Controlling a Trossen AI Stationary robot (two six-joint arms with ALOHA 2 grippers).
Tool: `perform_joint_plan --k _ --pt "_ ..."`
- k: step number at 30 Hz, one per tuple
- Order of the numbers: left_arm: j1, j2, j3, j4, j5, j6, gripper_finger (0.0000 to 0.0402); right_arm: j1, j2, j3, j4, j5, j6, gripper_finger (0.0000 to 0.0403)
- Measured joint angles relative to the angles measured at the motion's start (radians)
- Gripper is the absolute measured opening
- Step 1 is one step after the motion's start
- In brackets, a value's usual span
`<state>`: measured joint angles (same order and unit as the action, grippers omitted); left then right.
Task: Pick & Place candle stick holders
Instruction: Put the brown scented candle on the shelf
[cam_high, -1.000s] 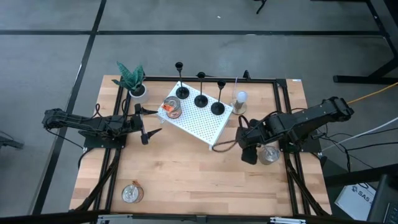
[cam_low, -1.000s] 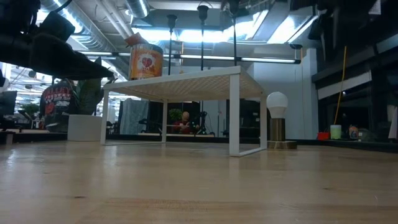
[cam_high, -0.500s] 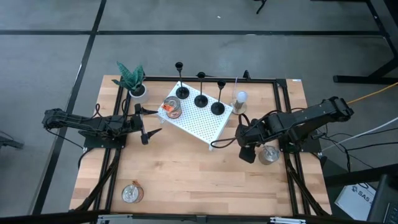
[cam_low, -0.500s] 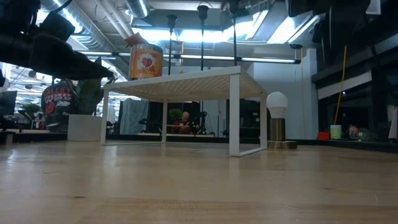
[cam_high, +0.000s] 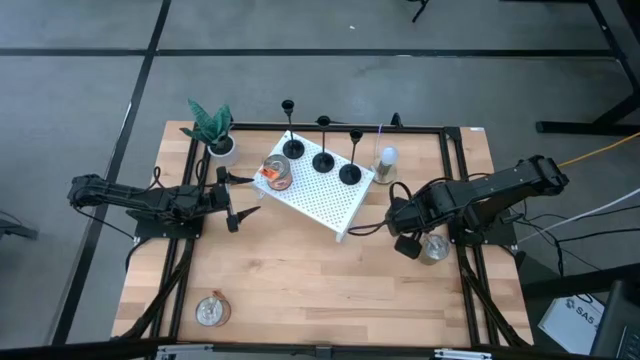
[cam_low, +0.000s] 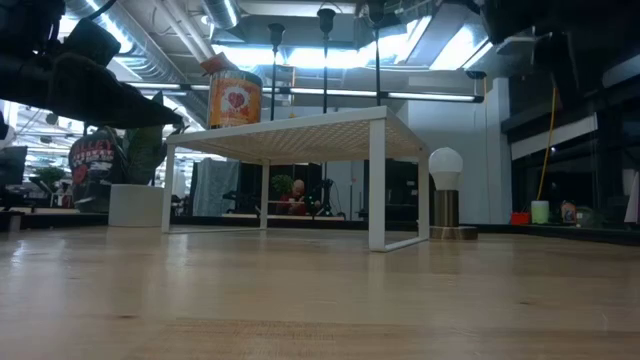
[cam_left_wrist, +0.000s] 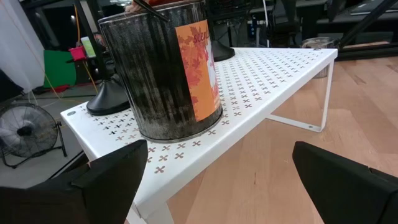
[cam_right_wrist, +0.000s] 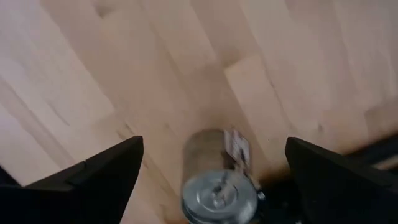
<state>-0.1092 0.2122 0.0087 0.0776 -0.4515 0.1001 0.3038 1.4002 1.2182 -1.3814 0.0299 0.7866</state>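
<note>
Three black candle stick holders (cam_high: 293, 148) (cam_high: 323, 160) (cam_high: 350, 172) stand by their round bases on the white perforated rack (cam_high: 330, 200) at the table's far middle. Their stems show in the low view (cam_low: 325, 50). Two bases show in the left wrist view (cam_left_wrist: 112, 96). My left gripper (cam_high: 243, 205) (cam_left_wrist: 221, 149) is open and empty, level, just left of the rack. My right gripper (cam_high: 408, 240) (cam_right_wrist: 214, 143) is open and empty, pointing down above the table right of the rack, next to a small metal-lidded jar (cam_right_wrist: 217, 183).
A candle tin with an orange label (cam_high: 277, 174) (cam_left_wrist: 168, 68) stands on the rack's left end. A potted plant (cam_high: 215, 130) and a round bulb lamp (cam_high: 386, 160) stand at the far edge. A jar (cam_high: 432, 248) sits by my right gripper, another (cam_high: 211, 310) at the near left.
My right gripper has shifted a little toward the table's right edge, opening wider above the jar. The holders have not moved.
</note>
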Motion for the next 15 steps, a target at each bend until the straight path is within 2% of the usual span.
perform_joint_plan --k 6,12,15 --pt "0.0 0.0 0.0 0.0 0.0 0.0 0.04 0.0 0.0 -0.046 -0.031 0.0 0.103 0.0399" --pt "0.0 0.0 0.0 0.0 0.0 0.0 0.04 -0.058 -0.019 -0.164 0.013 -0.059 0.088 0.0399" --pt "0.0 0.0 0.0 0.0 0.0 0.0 0.04 -0.096 -0.047 -0.216 0.048 -0.117 0.007 0.04"
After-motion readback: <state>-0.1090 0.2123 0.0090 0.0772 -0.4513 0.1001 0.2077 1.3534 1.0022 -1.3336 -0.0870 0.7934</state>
